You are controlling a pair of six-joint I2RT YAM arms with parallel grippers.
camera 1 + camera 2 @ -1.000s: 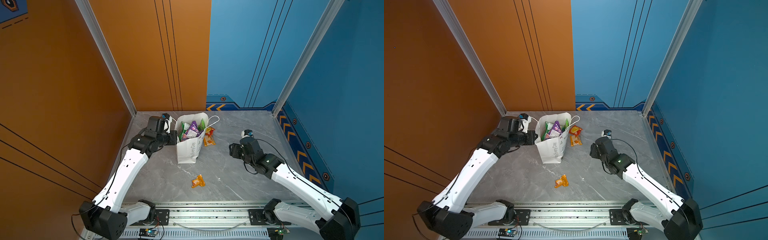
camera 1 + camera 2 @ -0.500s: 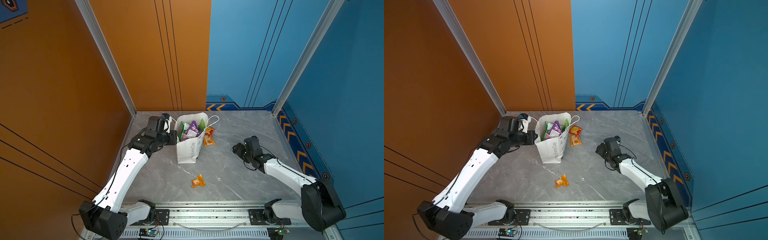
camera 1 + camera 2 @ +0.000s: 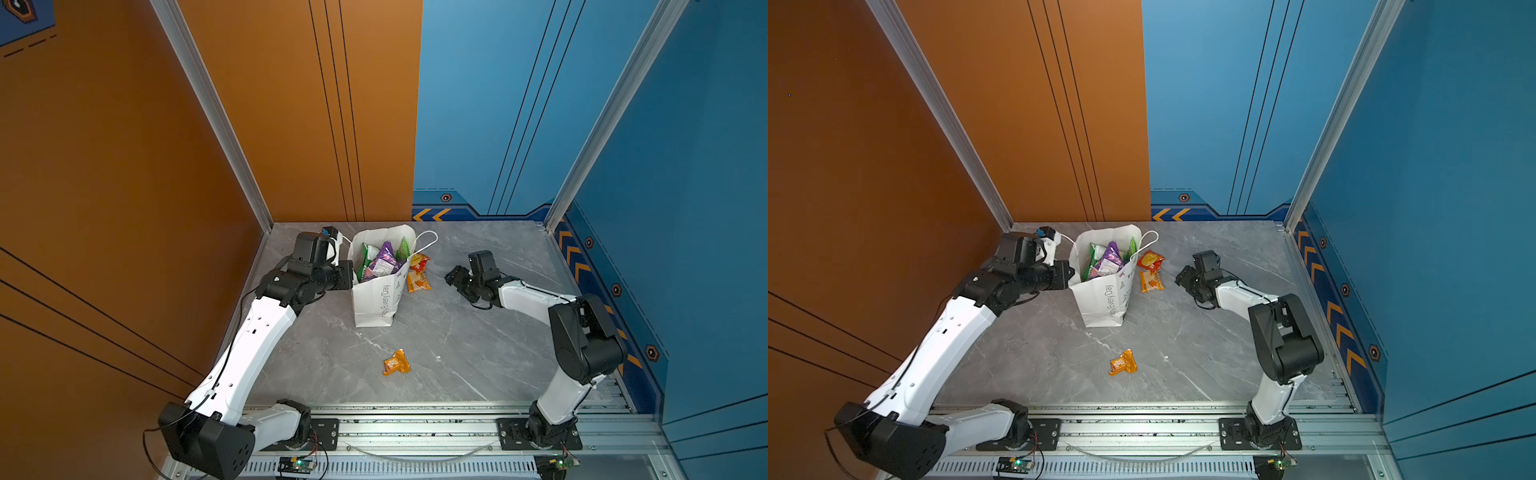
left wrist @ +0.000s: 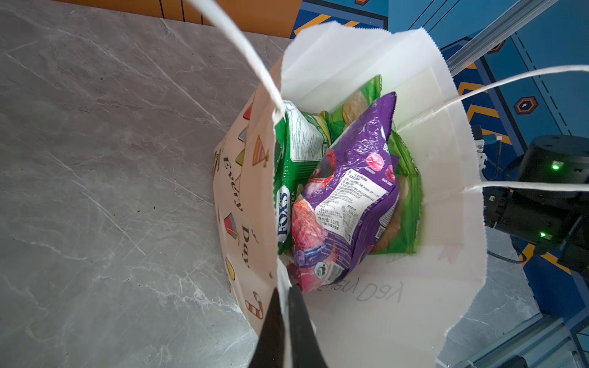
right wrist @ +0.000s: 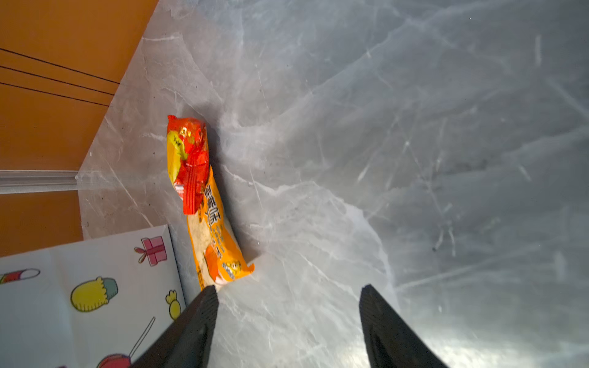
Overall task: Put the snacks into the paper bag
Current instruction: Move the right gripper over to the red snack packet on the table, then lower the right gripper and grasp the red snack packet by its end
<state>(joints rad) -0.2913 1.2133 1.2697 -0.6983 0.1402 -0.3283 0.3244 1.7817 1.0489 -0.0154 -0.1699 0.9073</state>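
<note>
On the grey, white-veined stone table (image 3: pixel 478 332), the paper bag (image 3: pixel 376 299) stands upright near the back, left of the middle, with its mouth open. Orange walls (image 3: pixel 124 166) close the room at the left and part of the back, and blue walls (image 3: pixel 685 208) close the rest. Silver metal posts run up the corners. A blue skirting with orange chevrons (image 3: pixel 432 214) lines the foot of the blue side. The arms are mounted on a metal rail (image 3: pixel 415 428) along the table's front edge.

The left claw (image 4: pixel 284 296) is pressed together on the bag's rim, pinching the paper edge. Inside the bag, a purple packet (image 4: pixel 350 191) lies on top. A green and white packet (image 4: pixel 293 165) sits beside it, and a big green chip packet (image 4: pixel 404 197) is behind.

Three snacks are outside the bag. A red packet (image 3: pixel 419 260) and an orange packet (image 3: pixel 417 280) lie just beside the bag's right side, with the red one overlapping the orange one's end. A small orange packet (image 3: pixel 396 363) lies alone nearer the front, well apart from the bag.

The right claw (image 5: pixel 288 296) is low over the table near the orange packet. Its fingers are spread wide, with only bare stone between them.
</note>
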